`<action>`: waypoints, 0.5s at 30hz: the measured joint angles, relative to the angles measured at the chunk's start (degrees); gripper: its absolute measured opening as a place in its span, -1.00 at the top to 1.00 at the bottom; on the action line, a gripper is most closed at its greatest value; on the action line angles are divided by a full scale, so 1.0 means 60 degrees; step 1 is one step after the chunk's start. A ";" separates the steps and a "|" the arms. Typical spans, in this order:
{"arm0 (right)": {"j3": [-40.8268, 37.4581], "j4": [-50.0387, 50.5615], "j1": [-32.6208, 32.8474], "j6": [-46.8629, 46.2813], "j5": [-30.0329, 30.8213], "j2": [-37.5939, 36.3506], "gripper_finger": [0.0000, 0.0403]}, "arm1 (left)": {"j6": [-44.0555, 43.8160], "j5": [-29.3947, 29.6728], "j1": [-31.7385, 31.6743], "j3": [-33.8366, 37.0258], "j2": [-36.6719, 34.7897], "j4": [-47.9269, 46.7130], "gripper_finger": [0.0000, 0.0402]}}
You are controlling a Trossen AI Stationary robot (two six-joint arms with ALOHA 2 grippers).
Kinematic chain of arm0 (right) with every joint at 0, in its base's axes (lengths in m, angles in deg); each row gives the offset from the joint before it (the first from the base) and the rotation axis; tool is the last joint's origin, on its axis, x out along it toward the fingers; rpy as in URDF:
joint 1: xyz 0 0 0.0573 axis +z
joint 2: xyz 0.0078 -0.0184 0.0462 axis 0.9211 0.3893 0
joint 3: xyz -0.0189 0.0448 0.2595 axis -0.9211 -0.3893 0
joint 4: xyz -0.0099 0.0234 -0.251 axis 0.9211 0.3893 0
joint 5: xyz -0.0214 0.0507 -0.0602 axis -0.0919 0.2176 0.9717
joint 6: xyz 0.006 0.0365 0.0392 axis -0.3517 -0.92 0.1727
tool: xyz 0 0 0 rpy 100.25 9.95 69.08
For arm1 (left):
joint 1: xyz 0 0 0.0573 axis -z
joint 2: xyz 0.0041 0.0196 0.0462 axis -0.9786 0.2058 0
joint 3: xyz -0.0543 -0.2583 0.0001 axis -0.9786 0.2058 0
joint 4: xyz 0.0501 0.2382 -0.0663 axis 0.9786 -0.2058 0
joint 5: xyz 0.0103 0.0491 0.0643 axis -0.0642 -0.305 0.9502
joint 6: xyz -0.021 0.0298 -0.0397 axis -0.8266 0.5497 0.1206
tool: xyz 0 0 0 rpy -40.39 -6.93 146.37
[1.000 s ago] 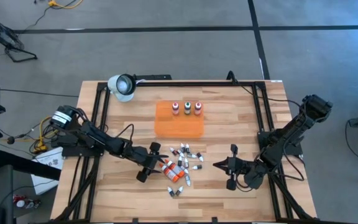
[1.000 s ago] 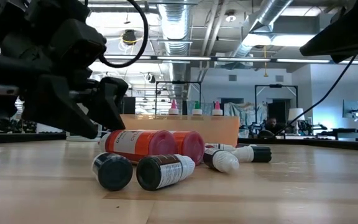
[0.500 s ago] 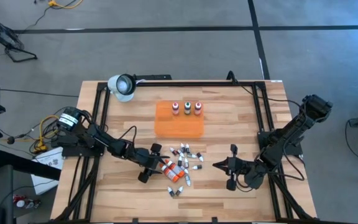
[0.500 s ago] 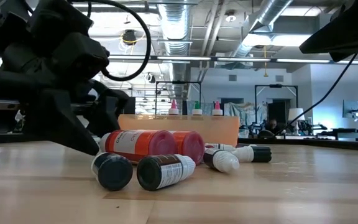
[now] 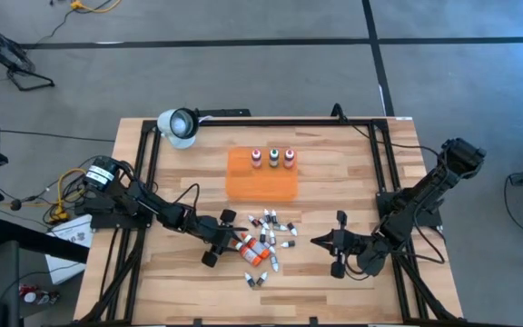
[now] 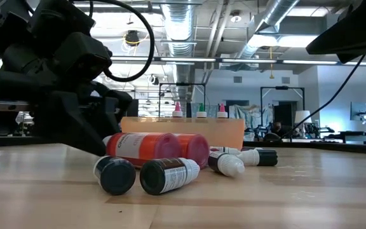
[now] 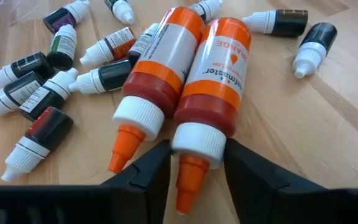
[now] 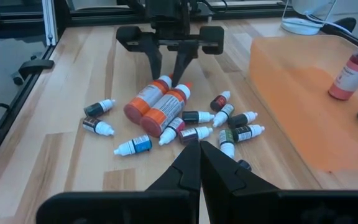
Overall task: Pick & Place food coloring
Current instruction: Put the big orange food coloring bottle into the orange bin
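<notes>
Just in front of the orange tray (image 5: 261, 185), the food coloring (image 5: 267, 238) lies scattered on the table (image 5: 334, 154): 2 large orange bottles (image 7: 191, 81) side by side among small vials (image 8: 135, 145), with 3 bottles (image 5: 272, 157) upright on the tray. The left gripper (image 7: 194, 165) has its fingers (image 7: 151, 169) narrowed around one orange bottle's white cap, touching or nearly so. The right gripper (image 8: 199, 163), fingers closed on nothing, rests beside the pile.

left claw (image 7: 194, 163) low over table, fingers partly spread, right claw (image 8: 199, 163) closed, idle
</notes>
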 joint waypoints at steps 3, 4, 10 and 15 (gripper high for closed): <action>0.0000 0.0000 0.0000 0.0002 0.0000 0.0000 1.00 | 0.0000 -0.0003 0.0000 0.0000 0.0000 0.0007 0.41; 0.0000 0.0000 -0.0001 0.0000 0.0000 0.0000 1.00 | -0.0002 -0.0003 0.0000 0.0000 0.0000 0.0007 0.41; 0.0000 0.0000 0.0000 0.0002 0.0000 0.0000 1.00 | -0.0004 -0.0003 0.0000 0.0000 0.0000 0.0004 0.35; 0.0000 0.0000 0.0000 0.0002 -0.0004 0.0000 1.00 | -0.0044 -0.0003 0.0000 0.0000 0.0000 -0.0002 0.37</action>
